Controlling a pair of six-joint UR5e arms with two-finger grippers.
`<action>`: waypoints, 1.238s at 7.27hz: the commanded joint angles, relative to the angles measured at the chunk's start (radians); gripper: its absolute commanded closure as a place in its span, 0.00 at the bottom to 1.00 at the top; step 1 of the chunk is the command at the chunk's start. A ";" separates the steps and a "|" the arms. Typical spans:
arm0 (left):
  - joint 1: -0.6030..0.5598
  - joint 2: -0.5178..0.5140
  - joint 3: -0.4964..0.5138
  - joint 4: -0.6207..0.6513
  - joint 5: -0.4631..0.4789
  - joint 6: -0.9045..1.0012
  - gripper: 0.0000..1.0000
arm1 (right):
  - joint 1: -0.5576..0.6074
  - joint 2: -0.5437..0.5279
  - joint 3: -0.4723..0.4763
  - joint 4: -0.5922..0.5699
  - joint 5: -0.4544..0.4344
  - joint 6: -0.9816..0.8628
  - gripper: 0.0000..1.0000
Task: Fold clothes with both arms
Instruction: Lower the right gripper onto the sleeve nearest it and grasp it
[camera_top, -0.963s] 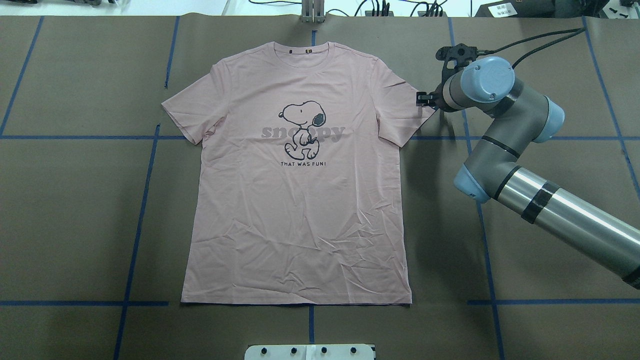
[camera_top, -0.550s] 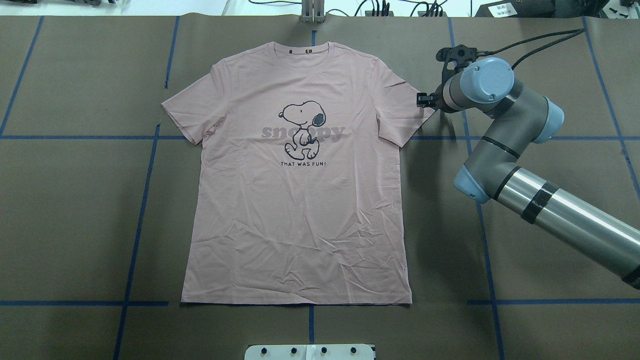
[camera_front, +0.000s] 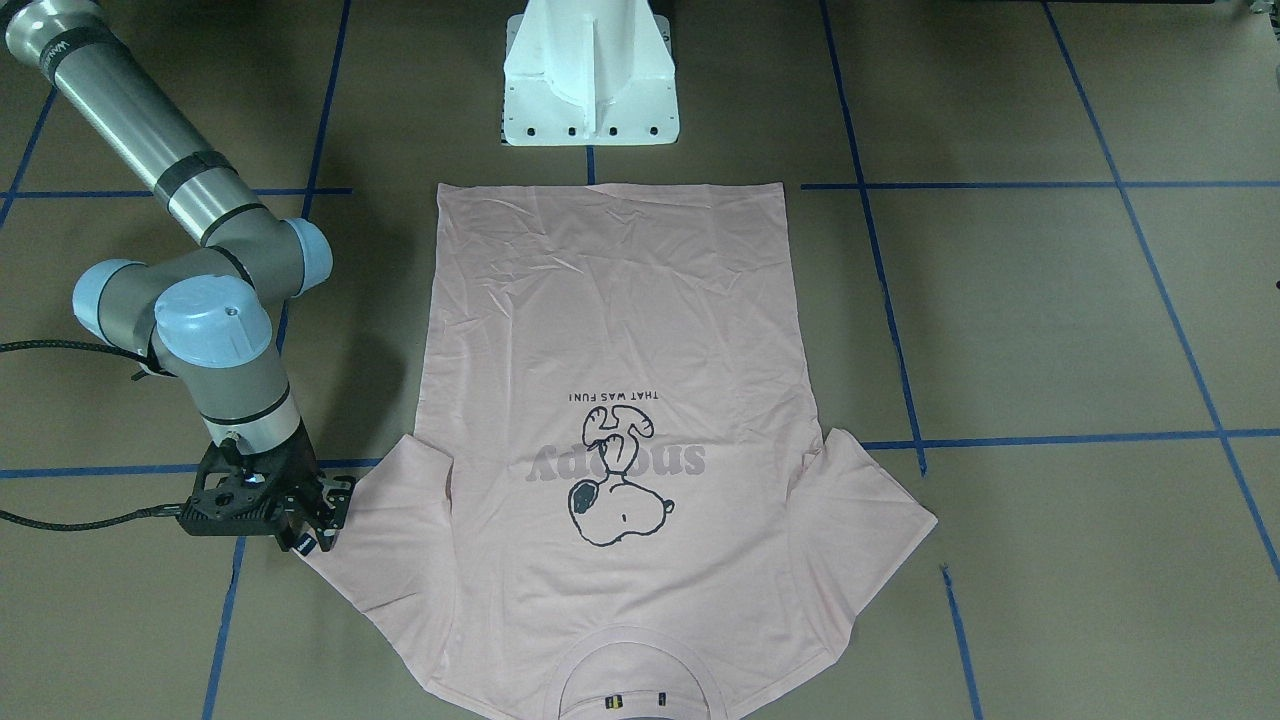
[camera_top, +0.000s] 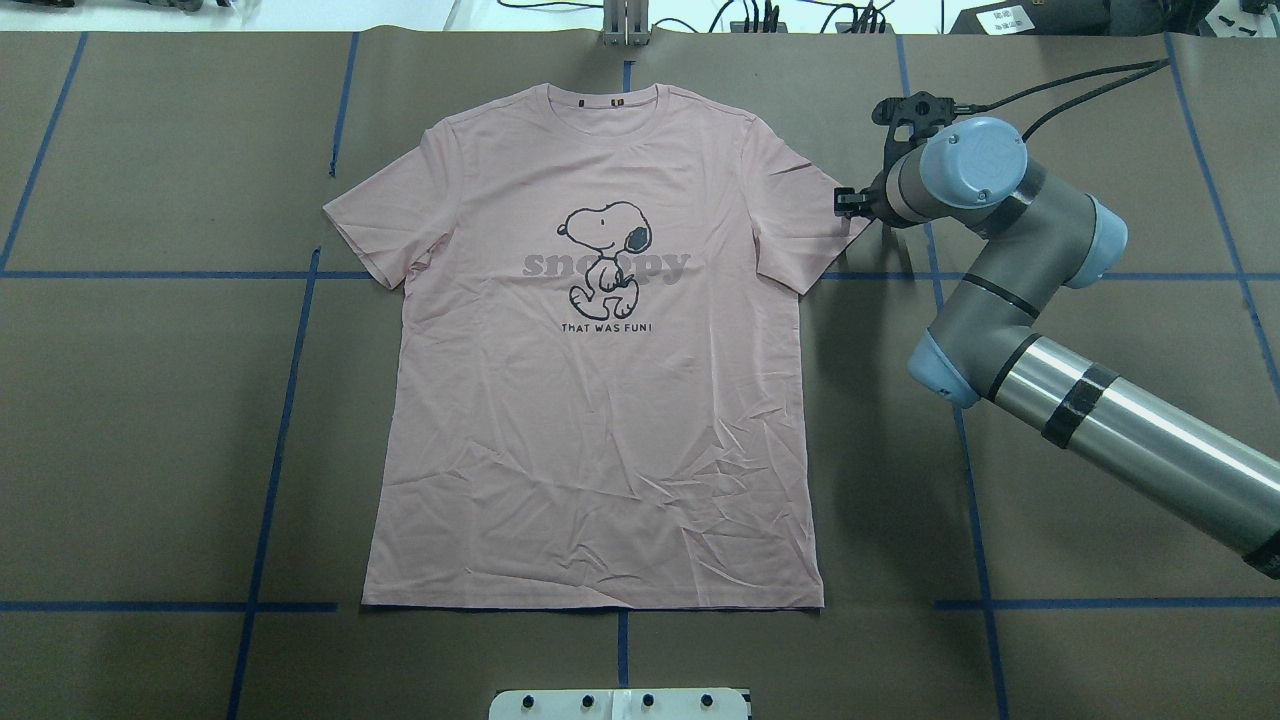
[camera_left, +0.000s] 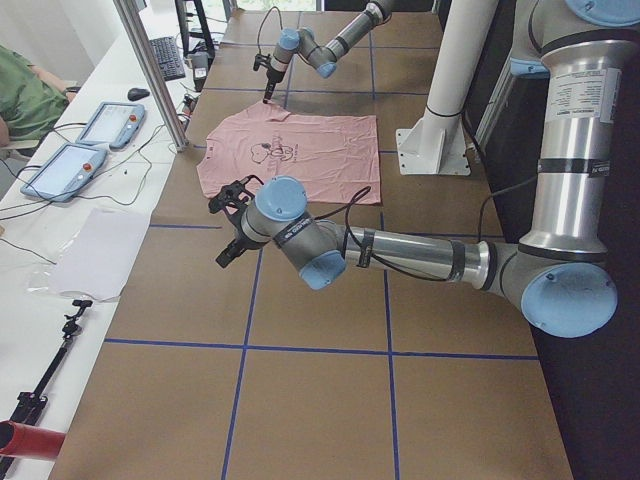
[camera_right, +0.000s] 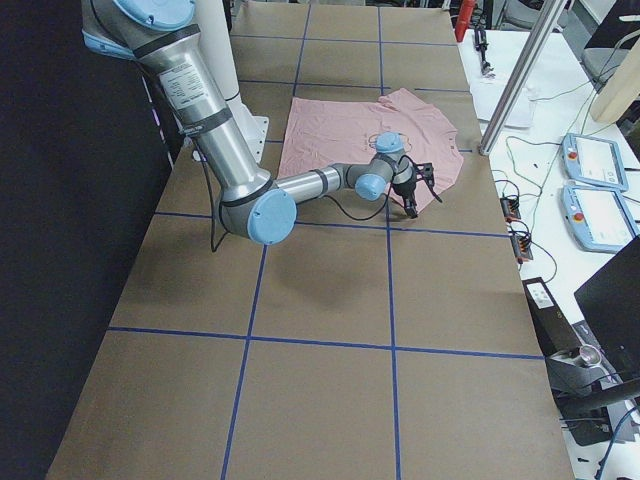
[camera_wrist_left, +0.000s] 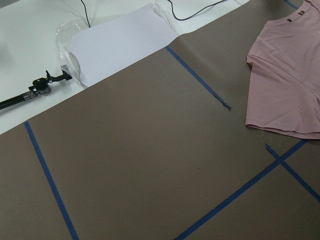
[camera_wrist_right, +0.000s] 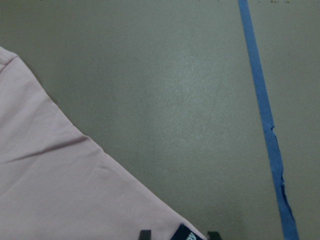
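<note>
T-shirt (camera_top: 600, 420): matt cloth, creased | table cover (camera_top: 150, 420): matt brown paper | right arm (camera_top: 1130, 430): glossy metal tube

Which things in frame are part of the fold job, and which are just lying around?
Job:
- pink T-shirt
- right gripper, closing at the tagged sleeve corner
- left gripper, clear of the shirt, state unclear

Lying about:
- white sheet
- clamp stand
- tablet
- white pedestal
</note>
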 joint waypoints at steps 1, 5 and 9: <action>0.000 0.000 0.000 0.000 0.000 0.000 0.00 | 0.000 0.010 -0.003 -0.002 0.000 0.005 0.92; 0.000 0.000 0.001 0.000 0.000 0.000 0.00 | 0.000 0.079 -0.003 -0.020 0.002 0.058 1.00; 0.000 0.000 0.001 0.000 0.000 -0.001 0.00 | -0.103 0.293 -0.015 -0.273 -0.167 0.265 1.00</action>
